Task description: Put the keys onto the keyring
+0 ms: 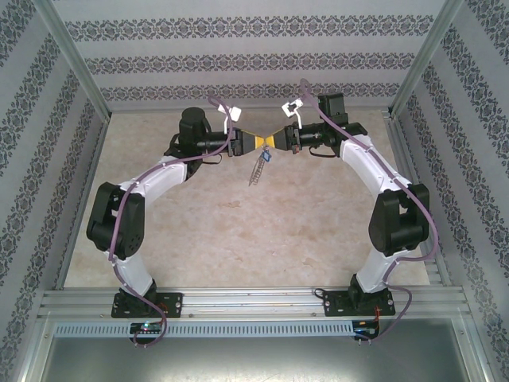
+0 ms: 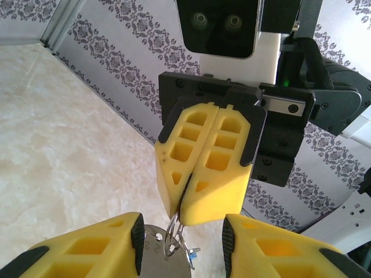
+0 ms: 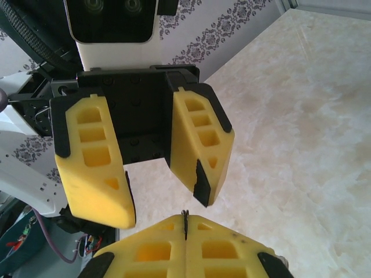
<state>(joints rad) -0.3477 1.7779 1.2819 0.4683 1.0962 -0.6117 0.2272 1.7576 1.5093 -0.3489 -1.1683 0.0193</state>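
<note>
Top camera overlooks marbled beige bench point(image 1: 238, 239) from behind; left wrist closely faces yellow-fingered right hand point(image 2: 184, 211), right wrist faces left hand point(image 3: 156, 200).

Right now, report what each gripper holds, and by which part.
The right gripper, shut, pinches the keyring by its thin wire loop. The left gripper stands open around it, gripping nothing.

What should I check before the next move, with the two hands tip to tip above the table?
1. Right hand shut on the thin metal ring: ok.
2. Left hand with jaws apart, ready to close: ok.
3. Hands lined up facing each other: ok.
4. Chain and blue tag hanging free above the table: ok.
5. Key already threaded on the ring: cannot tell.
</note>
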